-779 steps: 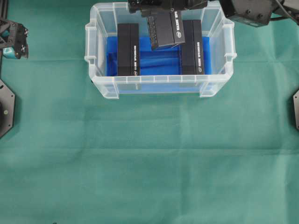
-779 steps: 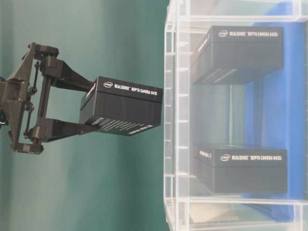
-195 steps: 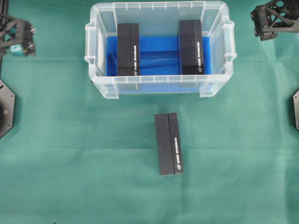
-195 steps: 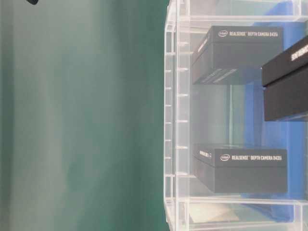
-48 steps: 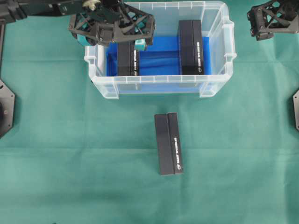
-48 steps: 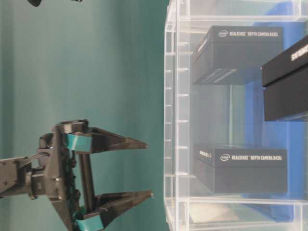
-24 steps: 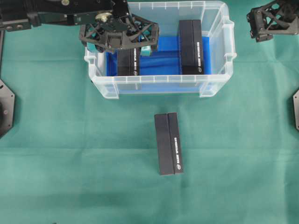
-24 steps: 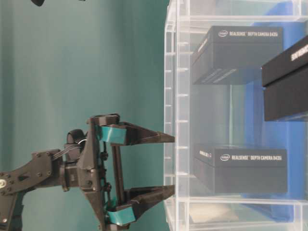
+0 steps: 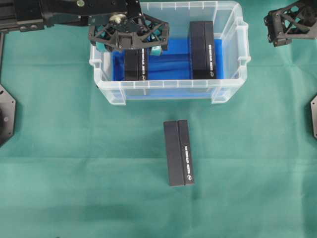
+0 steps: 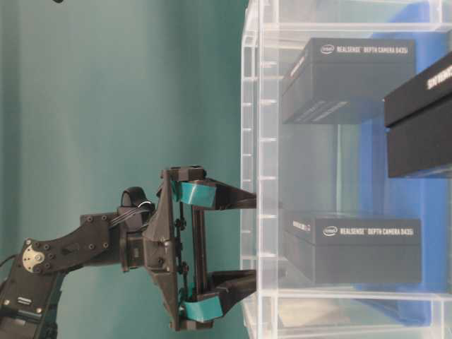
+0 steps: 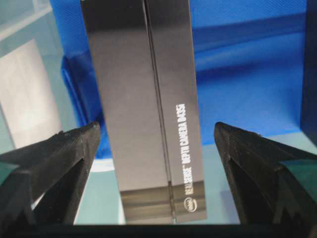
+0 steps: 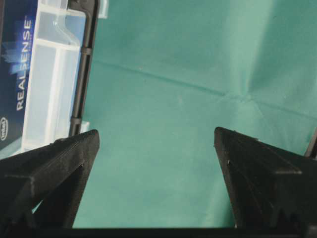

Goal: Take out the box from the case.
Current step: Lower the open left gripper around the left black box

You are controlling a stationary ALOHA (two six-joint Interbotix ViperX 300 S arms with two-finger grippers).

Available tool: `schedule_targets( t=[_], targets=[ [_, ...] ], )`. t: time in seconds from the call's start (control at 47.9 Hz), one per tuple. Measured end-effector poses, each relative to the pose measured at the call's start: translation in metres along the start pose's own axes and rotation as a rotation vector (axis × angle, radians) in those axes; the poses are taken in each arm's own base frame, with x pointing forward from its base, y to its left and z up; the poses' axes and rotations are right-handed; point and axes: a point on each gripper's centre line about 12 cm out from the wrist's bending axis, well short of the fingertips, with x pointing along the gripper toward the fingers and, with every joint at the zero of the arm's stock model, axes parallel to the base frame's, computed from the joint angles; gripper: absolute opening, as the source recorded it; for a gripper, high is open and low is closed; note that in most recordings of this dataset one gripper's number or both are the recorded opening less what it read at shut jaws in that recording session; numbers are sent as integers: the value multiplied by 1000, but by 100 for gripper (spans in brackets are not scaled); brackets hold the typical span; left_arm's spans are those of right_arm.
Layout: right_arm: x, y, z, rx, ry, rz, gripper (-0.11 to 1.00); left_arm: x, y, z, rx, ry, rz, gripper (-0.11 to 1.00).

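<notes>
The case [image 9: 168, 90] is a clear tub with a blue lining, standing at the back middle. Two black boxes stand in it, the left box [image 9: 136, 68] and the right box [image 9: 202, 43]. A third black box [image 9: 179, 152] lies on the green cloth in front of the case. My left gripper [image 9: 131, 47] is open over the left box. In the left wrist view its fingers [image 11: 59, 153] stand apart on either side of that box [image 11: 148, 109] without touching it. In the table-level view its tips [image 10: 254, 239] are at the case's rim. My right gripper [image 9: 290, 25] is open and empty.
The green cloth [image 9: 74, 173] covers the table. In the right wrist view the open right gripper [image 12: 156, 139] hangs over bare cloth, with the case's corner [image 12: 54, 74] at the left. Black arm mounts sit at both side edges of the overhead view.
My left gripper has moved right and down over the left box, its tips reaching the case's rim. It stays open. The right arm has set the third box down on the cloth and moved away; the boxes in the case have not moved.
</notes>
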Motion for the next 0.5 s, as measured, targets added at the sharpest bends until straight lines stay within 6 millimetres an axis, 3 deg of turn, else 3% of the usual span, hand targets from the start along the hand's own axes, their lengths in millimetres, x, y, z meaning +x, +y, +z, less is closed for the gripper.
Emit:
schedule_targets(
  t=[0.501],
  targets=[
    [2, 1, 0, -1, -3, 12, 93, 19, 6, -4, -37, 3, 2, 98]
  ],
)
